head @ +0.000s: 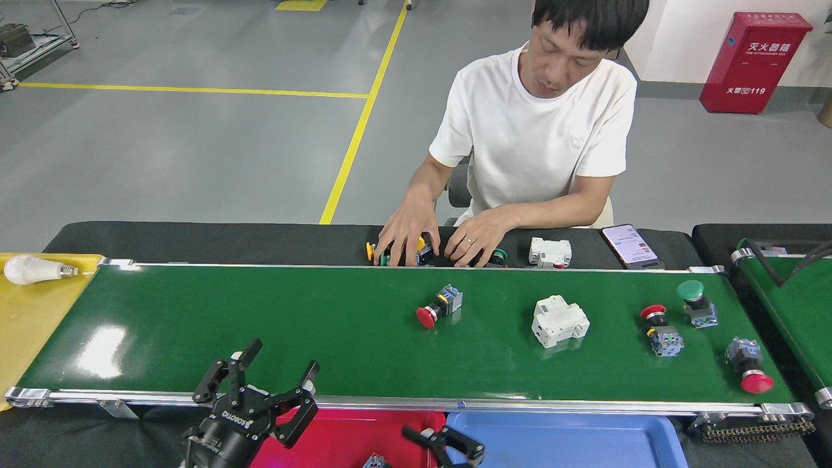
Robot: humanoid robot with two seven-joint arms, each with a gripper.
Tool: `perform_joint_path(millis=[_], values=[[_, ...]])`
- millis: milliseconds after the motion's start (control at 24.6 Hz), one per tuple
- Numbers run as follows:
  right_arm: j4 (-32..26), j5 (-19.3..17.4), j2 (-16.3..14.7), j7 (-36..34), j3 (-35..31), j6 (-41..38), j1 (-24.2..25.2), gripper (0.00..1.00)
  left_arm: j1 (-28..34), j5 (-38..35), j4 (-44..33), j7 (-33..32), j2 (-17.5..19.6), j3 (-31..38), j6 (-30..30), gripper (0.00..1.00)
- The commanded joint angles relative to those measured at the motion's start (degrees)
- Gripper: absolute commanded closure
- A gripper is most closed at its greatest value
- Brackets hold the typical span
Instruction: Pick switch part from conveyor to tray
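The conveyor (260,325) runs across the head view. On it lie a red-capped switch part (439,305), a second red-capped one (660,328), a green-capped one (695,302) and a third red-capped one (747,367) near the right end. My left gripper (283,356) stands open and empty over the belt's near rail. My right gripper (442,443) sits low at the bottom edge, over the seam between a red tray (338,432) and a blue tray (585,439). It is mostly cut off, and no part shows in it.
A white breaker block (559,320) lies mid-belt. A person's hands (406,234) handle small parts on the black table behind the belt, beside another white block (550,252) and a phone (632,247). A bulb (29,268) rests on a yellow surface at left. A second green belt (796,305) stands at right.
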Motion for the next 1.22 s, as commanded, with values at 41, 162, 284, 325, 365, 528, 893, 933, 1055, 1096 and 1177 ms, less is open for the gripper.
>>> perform_joint_path(millis=[41, 162, 284, 325, 365, 528, 893, 933, 1055, 1096, 1177], values=[[-0.92, 0.08, 0.33, -0.56, -4.57, 10.66, -0.98, 0.02, -4.01, -3.15, 4.51, 0.34, 0.08, -1.68, -0.25, 0.00], [-0.92, 0.69, -2.21, -3.28, -5.80, 21.47, -0.98, 0.02, -6.38, -3.59, 6.27, 0.07, -0.27, -5.81, 0.10, 0.00], [-0.92, 0.69, -6.17, -8.02, -5.89, 29.47, 0.51, 0.01, -9.46, -3.67, 8.90, -1.94, -1.49, -8.89, 0.72, 0.00], [-0.92, 0.69, -6.70, -9.35, -5.80, 30.97, 1.48, 0.00, -10.78, -3.67, 10.05, -2.39, -2.38, -8.89, 0.63, 0.00], [-1.18, 0.60, -6.87, -10.49, -5.80, 31.85, 3.15, 0.00, -12.63, -3.67, 12.07, -2.65, -3.34, -8.98, 0.72, 0.00], [-2.68, 0.43, -9.51, -12.42, -5.89, 31.23, 7.55, 0.00, -17.90, -3.67, 20.42, -2.65, -4.22, -8.98, 1.24, 0.00], [-2.15, 0.08, -10.65, -13.57, -6.07, 30.79, 7.02, 0.00, -23.70, -3.67, 28.51, -2.21, -5.01, -9.42, 1.95, 0.00], [-1.18, 0.16, -10.57, -11.81, -5.80, 30.88, 5.35, 0.00, -24.76, -3.76, 29.83, -2.21, -5.72, -9.42, 1.86, 0.00], [3.56, 0.43, -8.54, -6.45, -2.90, 31.14, -0.80, 0.01, -27.39, -3.85, 33.96, -2.04, -6.42, -9.50, 2.04, 0.00], [5.85, 0.60, -7.75, -5.83, -1.94, 31.23, -3.00, 0.01, -28.18, -3.85, 35.19, -2.04, -6.68, -9.50, 2.39, 0.05], [10.07, 0.78, -7.31, -5.66, -0.53, 32.11, -6.60, 0.01, -29.15, -5.26, 37.03, -1.95, -6.95, -9.50, 2.83, 0.23]])
